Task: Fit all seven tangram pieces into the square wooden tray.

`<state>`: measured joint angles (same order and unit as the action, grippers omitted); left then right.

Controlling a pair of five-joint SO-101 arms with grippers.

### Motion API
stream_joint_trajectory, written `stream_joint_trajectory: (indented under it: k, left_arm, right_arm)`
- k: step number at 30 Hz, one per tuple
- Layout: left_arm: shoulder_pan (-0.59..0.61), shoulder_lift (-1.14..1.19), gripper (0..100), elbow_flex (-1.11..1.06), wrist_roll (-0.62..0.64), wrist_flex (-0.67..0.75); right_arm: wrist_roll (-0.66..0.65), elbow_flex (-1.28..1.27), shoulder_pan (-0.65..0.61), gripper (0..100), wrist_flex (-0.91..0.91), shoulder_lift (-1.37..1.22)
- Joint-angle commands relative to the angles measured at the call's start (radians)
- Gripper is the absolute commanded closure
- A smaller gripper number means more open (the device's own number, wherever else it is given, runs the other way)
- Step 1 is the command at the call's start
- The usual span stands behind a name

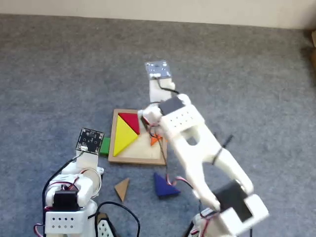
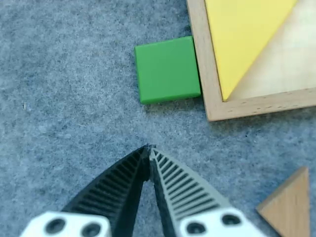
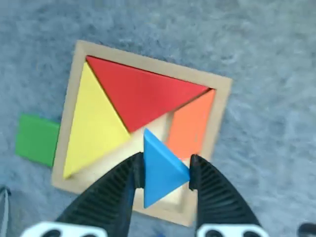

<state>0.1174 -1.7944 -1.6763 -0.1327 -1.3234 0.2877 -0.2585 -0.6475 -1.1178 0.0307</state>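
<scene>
The square wooden tray (image 3: 220, 117) holds a yellow triangle (image 3: 91, 126), a red triangle (image 3: 143, 91) and an orange piece (image 3: 190, 126). My right gripper (image 3: 165, 160) hangs over the tray's bare part, shut on a light blue triangle (image 3: 162, 170). A green square (image 2: 167, 70) lies on the carpet against the tray's outer edge (image 2: 211, 96). My left gripper (image 2: 148, 149) is shut and empty, a little short of the green square. In the high view the right arm (image 1: 197, 148) covers the tray's (image 1: 139, 159) right side.
On the grey carpet in front of the tray lie a dark blue triangle (image 1: 164, 186) and a plain wooden triangle (image 1: 121, 187), the latter beside my left gripper (image 2: 291, 207). The left arm's base (image 1: 66, 207) stands at the lower left. Cables trail near both bases.
</scene>
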Motion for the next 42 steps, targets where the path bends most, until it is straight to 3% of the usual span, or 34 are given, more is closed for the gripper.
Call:
stream_joint_trajectory:
  k: [1, 9, 13, 19, 31, 38, 42]
  left_arm:
    - [0.008, -0.036, 99, -0.021, -0.002, -0.005]
    - [0.008, -0.036, 99, -0.021, -0.002, -0.005]
    - [0.008, -0.036, 99, -0.021, -0.002, -0.005]
    - [0.008, -0.036, 99, -0.021, -0.002, -0.005]
    - [0.008, -0.036, 99, -0.021, -0.002, -0.005]
    - [0.008, -0.036, 99, -0.021, -0.002, -0.005]
    - [0.008, -0.036, 99, -0.021, -0.002, -0.005]
  right_arm:
    - [0.117, 0.15, -0.056, 89.7, -0.004, -0.125]
    - [0.164, 0.226, -0.102, 89.2, -0.004, -0.263]
    - [0.164, 0.231, -0.102, 89.0, -0.005, -0.271]
    - [0.164, 0.226, -0.102, 80.7, -0.007, -0.271]
    - [0.157, 0.295, -0.096, 80.9, -0.099, -0.248]
    - [-0.008, 0.311, -0.085, 99.5, -0.116, -0.189]
    - [-0.008, 0.311, -0.085, 99.0, -0.09, -0.234]
